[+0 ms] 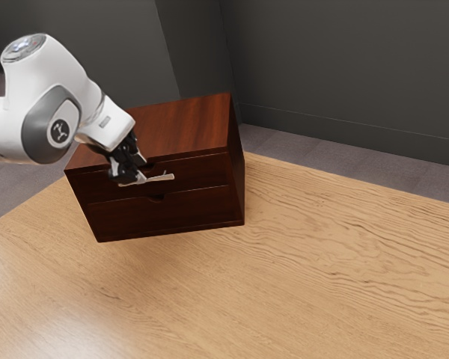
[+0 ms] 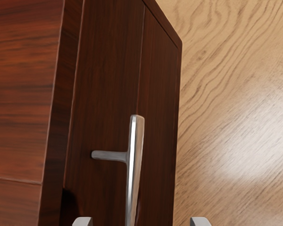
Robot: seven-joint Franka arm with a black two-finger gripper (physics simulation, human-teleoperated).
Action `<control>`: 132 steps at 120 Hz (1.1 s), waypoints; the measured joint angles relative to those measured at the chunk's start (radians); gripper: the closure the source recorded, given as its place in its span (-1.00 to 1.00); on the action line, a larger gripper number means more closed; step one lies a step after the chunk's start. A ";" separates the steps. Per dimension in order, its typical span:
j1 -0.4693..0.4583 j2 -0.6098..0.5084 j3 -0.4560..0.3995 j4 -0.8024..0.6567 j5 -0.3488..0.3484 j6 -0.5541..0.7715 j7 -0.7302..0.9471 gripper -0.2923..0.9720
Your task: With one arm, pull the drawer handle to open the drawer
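A dark brown wooden cabinet [image 1: 187,127] with two drawers stands at the back of the table. The upper drawer front [image 1: 202,170] carries a silver bar handle [image 1: 159,178] and looks about flush with the cabinet face. My black gripper [image 1: 129,173] is at the end of that handle nearer the exterior view's left. In the wrist view the handle [image 2: 134,165] runs between my two grey fingertips [image 2: 82,221], which stand wide apart on either side without touching it. The gripper is open around the handle.
The lower drawer [image 1: 172,213] sits shut beneath the upper one. The light wooden table [image 1: 299,269] stretches out in front of the cabinet and toward the exterior view's right. Dark walls and a grey floor lie behind.
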State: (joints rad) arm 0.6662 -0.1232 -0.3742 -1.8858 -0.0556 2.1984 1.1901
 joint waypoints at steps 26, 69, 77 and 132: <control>0.001 0.030 -0.006 0.000 0.019 0.011 -0.059 0.22; 0.000 0.061 -0.008 0.002 0.100 0.041 -0.128 0.22; 0.000 0.066 -0.009 0.002 0.108 0.048 -0.137 0.21; -0.004 0.072 -0.022 -0.018 0.150 0.085 -0.177 0.46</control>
State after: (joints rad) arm 0.6627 -0.0510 -0.3964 -1.9042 0.0942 2.2838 1.0128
